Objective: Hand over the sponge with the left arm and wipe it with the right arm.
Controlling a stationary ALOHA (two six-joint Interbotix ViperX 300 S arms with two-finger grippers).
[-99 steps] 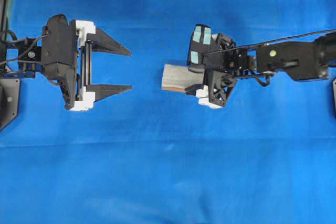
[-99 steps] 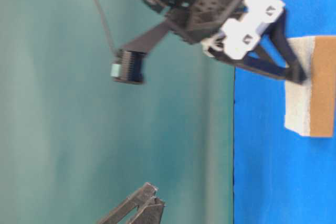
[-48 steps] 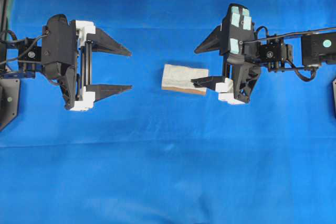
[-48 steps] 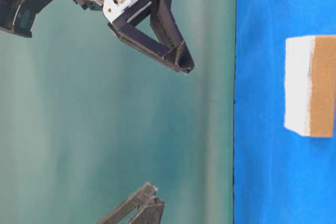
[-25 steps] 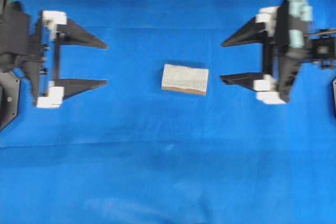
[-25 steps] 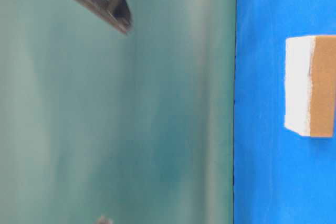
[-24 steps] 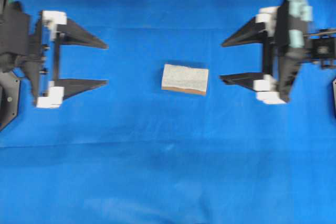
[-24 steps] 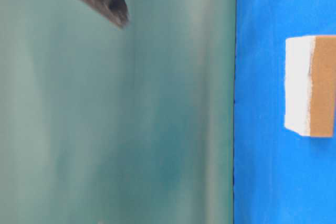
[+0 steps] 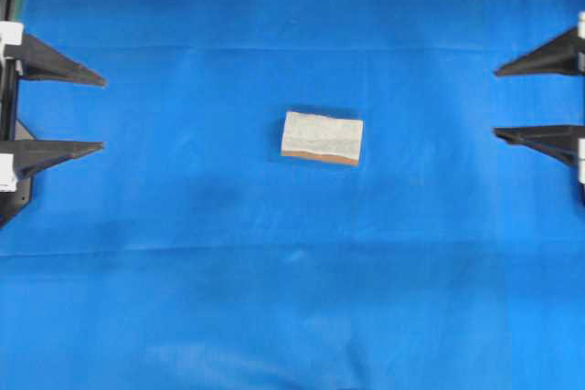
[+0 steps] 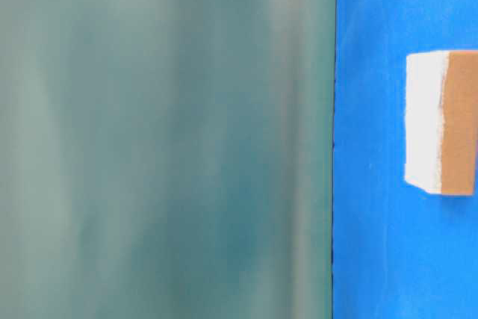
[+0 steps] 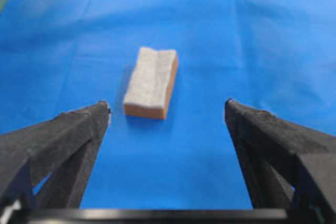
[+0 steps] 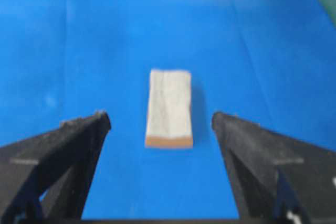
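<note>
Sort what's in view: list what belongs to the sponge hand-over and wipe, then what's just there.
Belongs to the job:
- sponge, lying flat mid-cloth, untouched
- left gripper, open, at the left edge
- right gripper, open, at the right edge

Just there:
- blue cloth covering the table
- teal backdrop in the table-level view

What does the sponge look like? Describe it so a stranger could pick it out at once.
A blue cloth covers the whole table, and the sponge lies alone near its middle, between the open left gripper and the open right gripper. It is a small rectangular block, pale grey-white on top over a thin orange-brown layer, the only loose thing on the cloth.
</note>
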